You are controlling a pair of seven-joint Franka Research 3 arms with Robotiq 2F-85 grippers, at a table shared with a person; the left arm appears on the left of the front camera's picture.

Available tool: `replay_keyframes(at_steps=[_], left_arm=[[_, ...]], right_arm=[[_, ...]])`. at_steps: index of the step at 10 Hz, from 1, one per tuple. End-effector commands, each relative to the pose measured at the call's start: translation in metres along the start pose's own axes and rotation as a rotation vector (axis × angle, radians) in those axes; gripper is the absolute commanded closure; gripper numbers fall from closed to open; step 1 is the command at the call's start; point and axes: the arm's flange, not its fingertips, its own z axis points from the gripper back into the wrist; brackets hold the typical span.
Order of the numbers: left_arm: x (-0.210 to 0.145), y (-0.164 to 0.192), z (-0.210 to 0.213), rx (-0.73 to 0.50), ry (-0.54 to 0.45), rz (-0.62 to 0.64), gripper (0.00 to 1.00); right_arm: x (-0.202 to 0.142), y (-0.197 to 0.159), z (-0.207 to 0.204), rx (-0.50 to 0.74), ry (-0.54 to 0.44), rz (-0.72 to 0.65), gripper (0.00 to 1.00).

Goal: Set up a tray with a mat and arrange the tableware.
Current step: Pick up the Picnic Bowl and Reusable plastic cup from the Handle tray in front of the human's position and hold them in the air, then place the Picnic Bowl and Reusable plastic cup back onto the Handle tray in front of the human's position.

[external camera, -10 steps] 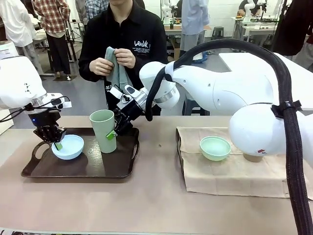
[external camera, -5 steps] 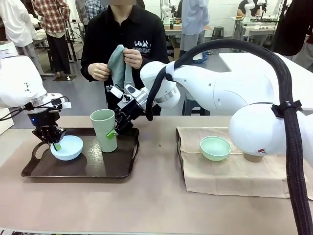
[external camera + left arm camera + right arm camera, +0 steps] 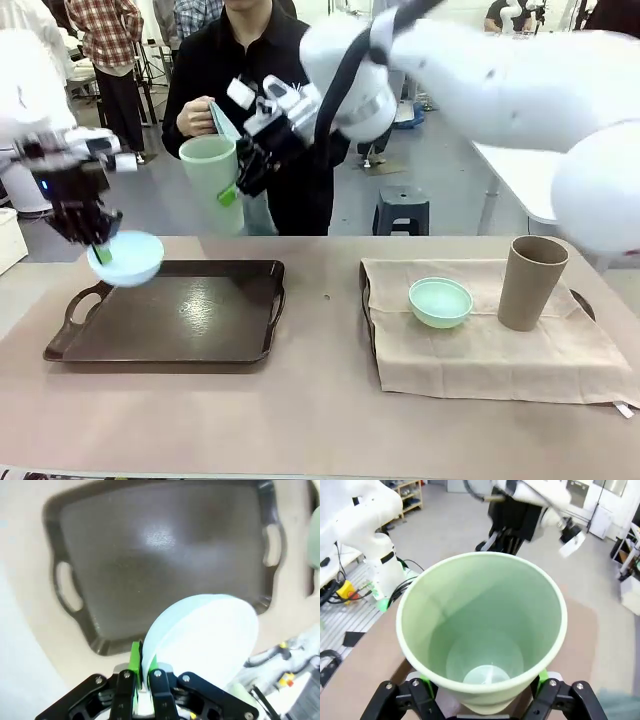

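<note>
Your left hand (image 3: 100,250) pinches the pale blue bowl (image 3: 130,260), right hand (image 3: 226,190) grasps the light green cup (image 3: 206,175); hold both level, clear of the lower-left tray (image 3: 180,320).

A beige table (image 3: 320,410) carries a dark brown handled tray (image 3: 180,330) at its left and, well apart at its right, a second tray (image 3: 366,290) covered by a beige mat (image 3: 480,360).
</note>
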Motion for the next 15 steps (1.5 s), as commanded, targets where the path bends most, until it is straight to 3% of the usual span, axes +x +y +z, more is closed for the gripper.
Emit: replay_keyframes(at_steps=[1,3,4,15], left_arm=[[-0.010,-0.010,0.070,0.061,-0.088,0.045,1.00],[-0.020,-0.007,0.118,0.089,-0.178,0.123,1.00],[-0.021,-0.012,0.093,0.035,-0.120,0.035,1.00],[-0.021,-0.012,0.093,0.035,-0.120,0.035,1.00]], right_arm=[[0.013,0.072,0.015,-0.035,0.042,-0.015,1.00],[0.013,0.081,0.018,0.001,0.028,-0.045,1.00],[0.035,0.044,0.027,-0.019,0.058,0.000,1.00],[0.035,0.044,0.027,-0.019,0.058,0.000,1.00]])
